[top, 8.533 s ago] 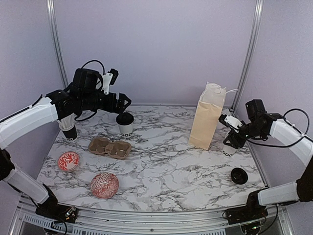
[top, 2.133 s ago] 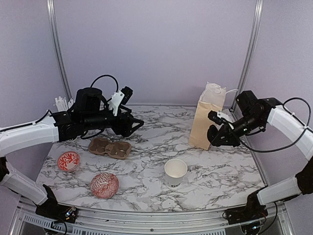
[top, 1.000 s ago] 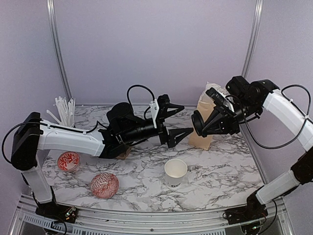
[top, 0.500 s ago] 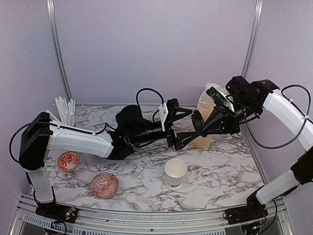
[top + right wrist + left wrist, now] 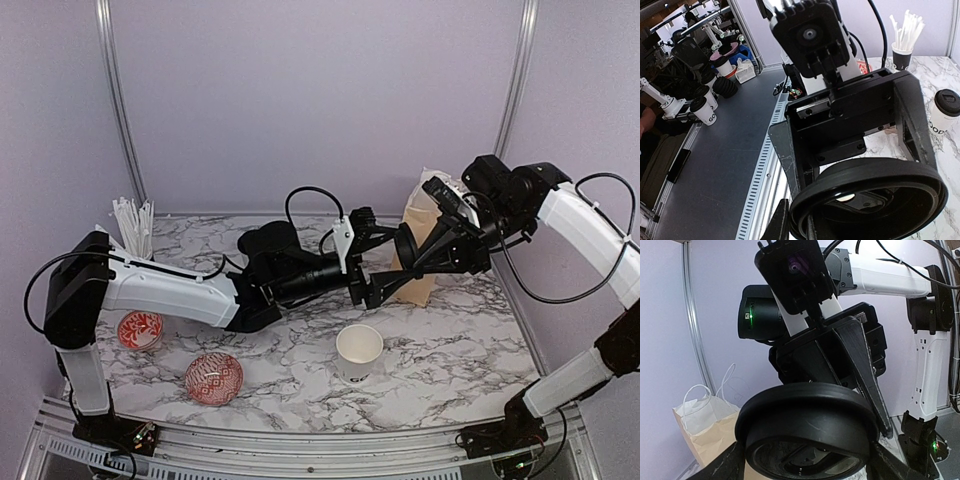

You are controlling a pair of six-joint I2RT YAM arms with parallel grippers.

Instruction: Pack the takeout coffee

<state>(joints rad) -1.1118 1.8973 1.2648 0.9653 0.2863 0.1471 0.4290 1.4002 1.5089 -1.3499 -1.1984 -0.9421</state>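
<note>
Can't see btm of lid [image 5: 807,427] in either wrist view, cut off by frame edge. Can't tell whether left gripper [image 5: 385,268] touches it. From top, can't see lidded cup [image 5: 946,116], behind left arm [image 5: 170,290]; only pt of bag [image 5: 418,288].

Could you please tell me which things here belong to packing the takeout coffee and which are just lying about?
Belongs to the job:
- round black plastic lid, held up
- open white paper cup
- lidded white paper cup
- tan paper bag with white handles

Just lying about:
- two red-and-white patterned bowls
- dark cup of white straws
</note>
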